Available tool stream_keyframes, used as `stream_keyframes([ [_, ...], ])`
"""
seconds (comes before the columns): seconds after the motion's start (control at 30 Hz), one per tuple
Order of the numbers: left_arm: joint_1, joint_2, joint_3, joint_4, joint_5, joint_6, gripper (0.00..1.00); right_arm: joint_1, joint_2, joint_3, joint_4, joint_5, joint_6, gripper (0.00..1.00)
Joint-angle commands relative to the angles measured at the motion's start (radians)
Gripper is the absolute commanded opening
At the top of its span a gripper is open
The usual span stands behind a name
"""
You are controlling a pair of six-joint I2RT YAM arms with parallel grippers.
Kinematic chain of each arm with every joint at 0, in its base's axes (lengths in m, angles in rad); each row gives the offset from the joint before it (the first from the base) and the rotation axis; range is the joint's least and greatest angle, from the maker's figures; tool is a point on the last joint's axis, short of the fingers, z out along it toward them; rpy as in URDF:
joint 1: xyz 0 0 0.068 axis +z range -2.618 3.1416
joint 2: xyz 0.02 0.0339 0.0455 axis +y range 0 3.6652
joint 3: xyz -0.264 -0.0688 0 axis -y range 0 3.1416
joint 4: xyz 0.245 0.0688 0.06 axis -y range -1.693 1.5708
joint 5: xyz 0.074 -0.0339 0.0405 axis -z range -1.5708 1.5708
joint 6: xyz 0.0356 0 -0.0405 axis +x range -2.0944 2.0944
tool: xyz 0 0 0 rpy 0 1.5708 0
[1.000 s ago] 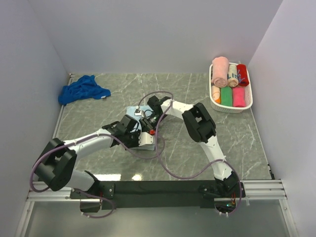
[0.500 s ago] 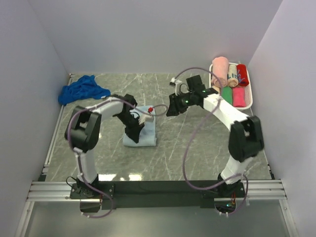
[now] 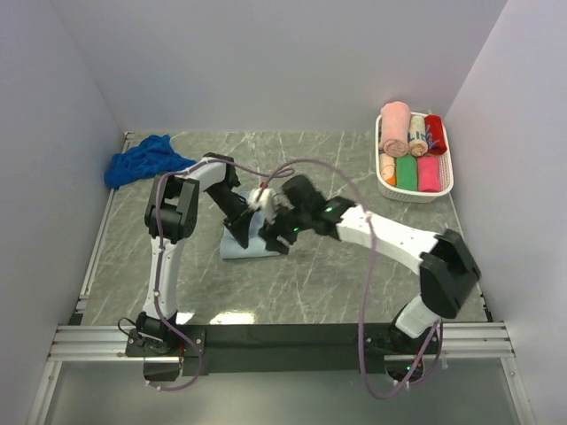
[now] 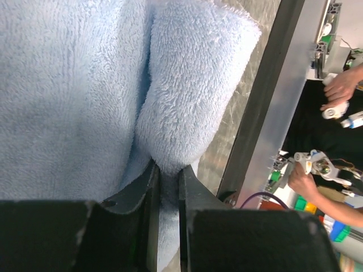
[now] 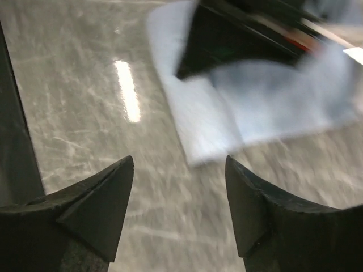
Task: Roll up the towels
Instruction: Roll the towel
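Pale blue towel (image 3: 248,251) lies mid-worktop (image 3: 337,168), open marbled grey surface on every side of it. It's fluffy terry, folded flat, one plump fold bulging up. Left pincer (image 4: 167,173) is nipped tight on that fold. Right pincer (image 5: 178,164) hangs just beside the towel's edge, spread wide, holding nothing. Royal blue towel (image 3: 146,161) sits crumpled in the far left corner

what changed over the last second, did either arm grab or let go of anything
The right gripper swung away towards the white basket, then came back beside the pale blue towel; its jaws opened and hold nothing. The left gripper stays clamped on a fold of that towel, though its arm swung round. The royal blue towel and the basket's rolled towels stayed put.
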Motion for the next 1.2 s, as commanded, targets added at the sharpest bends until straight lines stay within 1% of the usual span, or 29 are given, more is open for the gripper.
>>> stream_keyframes([
  [0.0, 0.009, 0.067, 0.037, 0.107, -0.147, 0.047, 0.13, 0.123, 0.106, 0.037, 0.092, 0.142, -0.103, 0.73],
  [0.13, 0.009, 0.085, 0.058, 0.107, -0.139, 0.032, 0.16, 0.19, 0.227, 0.083, 0.146, 0.219, -0.175, 0.74],
  [0.27, 0.012, 0.088, 0.058, 0.108, -0.144, 0.034, 0.22, 0.21, 0.299, 0.103, 0.134, 0.228, -0.244, 0.73],
  [0.37, 0.015, 0.09, 0.057, 0.108, -0.138, 0.035, 0.24, 0.213, 0.345, 0.092, 0.163, 0.261, -0.262, 0.71],
  [0.4, 0.015, 0.088, 0.057, 0.108, -0.132, 0.037, 0.24, 0.211, 0.362, 0.089, 0.172, 0.295, -0.262, 0.71],
  [0.5, 0.015, 0.088, 0.058, 0.108, -0.13, 0.038, 0.24, 0.216, 0.347, 0.057, 0.235, 0.341, -0.273, 0.69],
  [0.57, 0.015, 0.087, 0.057, 0.108, -0.131, 0.043, 0.24, 0.216, 0.292, 0.022, 0.26, 0.338, -0.293, 0.7],
  [0.7, 0.015, 0.088, 0.054, 0.107, -0.138, 0.047, 0.24, 0.22, 0.223, 0.04, 0.217, 0.294, -0.328, 0.7],
  [0.77, 0.015, 0.088, 0.047, 0.108, -0.139, 0.052, 0.24, 0.222, 0.227, 0.052, 0.208, 0.28, -0.348, 0.71],
  [0.9, 0.015, 0.077, 0.043, 0.108, -0.136, 0.055, 0.25, 0.22, 0.324, 0.12, 0.163, 0.271, -0.374, 0.72],
  [1.1, 0.021, 0.068, 0.041, 0.108, -0.122, 0.055, 0.28, 0.208, 0.4, 0.14, 0.123, 0.211, -0.362, 0.66],
  [1.17, 0.024, 0.068, 0.049, 0.108, -0.116, 0.053, 0.29, 0.204, 0.427, 0.152, 0.096, 0.197, -0.36, 0.56],
])
